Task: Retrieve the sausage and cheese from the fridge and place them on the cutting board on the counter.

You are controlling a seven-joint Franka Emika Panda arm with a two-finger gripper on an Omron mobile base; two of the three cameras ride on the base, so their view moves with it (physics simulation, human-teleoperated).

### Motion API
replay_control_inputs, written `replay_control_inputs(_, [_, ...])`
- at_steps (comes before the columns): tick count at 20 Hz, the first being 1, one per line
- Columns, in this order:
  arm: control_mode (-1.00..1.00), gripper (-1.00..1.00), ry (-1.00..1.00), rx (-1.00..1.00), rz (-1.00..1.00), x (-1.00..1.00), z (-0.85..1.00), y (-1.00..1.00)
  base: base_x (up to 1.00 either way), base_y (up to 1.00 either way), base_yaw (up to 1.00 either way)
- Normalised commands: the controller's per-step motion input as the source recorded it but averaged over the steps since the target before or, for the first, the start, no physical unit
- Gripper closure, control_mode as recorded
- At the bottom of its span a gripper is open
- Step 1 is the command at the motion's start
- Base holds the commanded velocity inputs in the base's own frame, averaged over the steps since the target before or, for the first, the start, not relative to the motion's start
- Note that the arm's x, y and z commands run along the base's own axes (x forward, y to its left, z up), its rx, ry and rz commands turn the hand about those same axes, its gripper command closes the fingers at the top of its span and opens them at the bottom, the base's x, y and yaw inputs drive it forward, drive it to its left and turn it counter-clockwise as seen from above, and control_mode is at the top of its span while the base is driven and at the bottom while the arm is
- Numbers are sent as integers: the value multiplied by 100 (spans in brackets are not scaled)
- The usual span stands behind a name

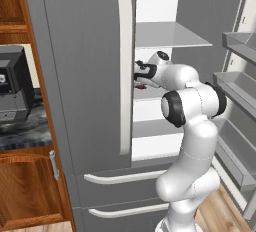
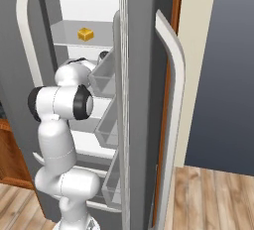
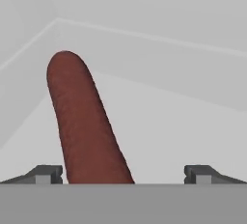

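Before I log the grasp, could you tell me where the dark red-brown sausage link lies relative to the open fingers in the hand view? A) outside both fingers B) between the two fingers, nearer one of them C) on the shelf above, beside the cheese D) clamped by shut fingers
B: the dark red-brown sausage link rises between the spread fingers, close to the one on the picture's left.
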Motion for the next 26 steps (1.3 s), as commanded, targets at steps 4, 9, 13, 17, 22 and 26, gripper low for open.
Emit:
replay_control_inputs(4, [-100,100,0,0,1,-19,-44,17,0,0,0])
replay_control_inputs(9, [-100,100,0,0,2,-28,-40,7,0,0,0])
replay_control_inputs(13, [-100,100,0,0,3,-31,-30,2,0,0,0])
replay_control_inputs(17, [-100,100,0,0,3,-55,-10,0,0,0,0])
replay_control_inputs(22, [-100,100,0,4,1,-71,2,0,0,0,0])
replay_control_inputs(26, [-100,100,0,0,13,-64,29,0,0,0,0])
